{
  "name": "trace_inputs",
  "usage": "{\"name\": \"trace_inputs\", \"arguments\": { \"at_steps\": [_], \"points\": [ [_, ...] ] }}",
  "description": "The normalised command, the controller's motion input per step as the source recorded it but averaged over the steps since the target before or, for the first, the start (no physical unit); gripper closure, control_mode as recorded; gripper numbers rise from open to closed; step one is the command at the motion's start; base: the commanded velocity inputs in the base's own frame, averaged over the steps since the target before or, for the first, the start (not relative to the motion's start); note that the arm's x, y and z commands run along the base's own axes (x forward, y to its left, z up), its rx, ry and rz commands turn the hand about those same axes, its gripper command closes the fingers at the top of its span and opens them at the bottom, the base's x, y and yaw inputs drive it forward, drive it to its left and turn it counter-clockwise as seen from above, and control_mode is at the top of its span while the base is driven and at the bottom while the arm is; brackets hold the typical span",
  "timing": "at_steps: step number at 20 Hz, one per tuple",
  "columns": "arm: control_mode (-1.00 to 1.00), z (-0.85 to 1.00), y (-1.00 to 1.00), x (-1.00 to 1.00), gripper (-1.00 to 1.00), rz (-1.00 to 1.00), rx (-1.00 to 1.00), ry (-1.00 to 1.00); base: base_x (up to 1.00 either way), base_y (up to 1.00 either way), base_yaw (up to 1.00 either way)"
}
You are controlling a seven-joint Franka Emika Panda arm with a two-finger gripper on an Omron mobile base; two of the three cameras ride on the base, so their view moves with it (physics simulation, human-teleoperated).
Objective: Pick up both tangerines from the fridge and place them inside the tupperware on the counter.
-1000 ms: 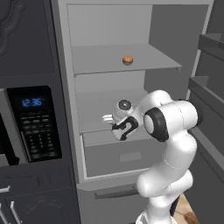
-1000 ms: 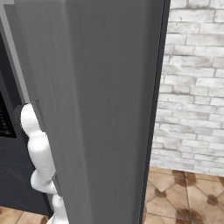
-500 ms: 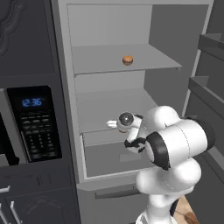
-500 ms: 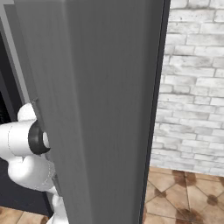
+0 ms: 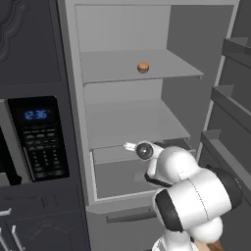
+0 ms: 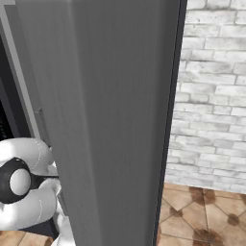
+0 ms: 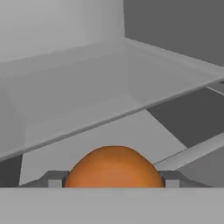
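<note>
In the hand view a bright orange tangerine [image 7: 113, 168] sits between my two dark fingertips [image 7: 53, 178], and my gripper [image 7: 113, 180] is shut on it. Pale grey fridge shelves stretch out beyond it. In the left base view my wrist [image 5: 145, 150] hangs at the front of the open fridge [image 5: 73, 122], just under the middle shelf and above the drawer [image 5: 117, 176]. The duller, browner tangerine [image 5: 142, 67] rests on the upper shelf, well above the hand. The tupperware and the counter are out of view.
A black microwave [image 5: 39, 137] with a blue clock stands left of the fridge. The fridge door's racks [image 5: 230, 98] jut in on the right. The dark grey fridge door [image 6: 105, 120] blocks most of the right base view, with a brick wall [image 6: 211, 96] behind.
The arm has folded: its big elbow has dropped lower and nearer the camera, and the hand has shifted right and down toward the drawer front. The grip has stayed the same.
</note>
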Motion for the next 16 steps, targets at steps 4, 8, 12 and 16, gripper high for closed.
{"name": "trace_inputs", "arguments": {
  "at_steps": [4, 8, 12, 16],
  "points": [
    [-1.0, 0.86, 0.0, -0.03, 1.0, -0.01, 0.0, 0.14, 0.0, 0.0, 0.0],
    [-1.0, 0.78, 0.0, -0.1, 1.0, -0.07, 0.0, 0.11, 0.0, 0.0, 0.0],
    [-1.0, 0.74, 0.0, -0.09, 1.0, -0.07, 0.0, 0.18, 0.0, 0.0, 0.0],
    [-1.0, 0.43, 0.0, -0.25, 1.0, -0.16, 0.0, 0.16, 0.0, 0.0, 0.0]
  ]
}}
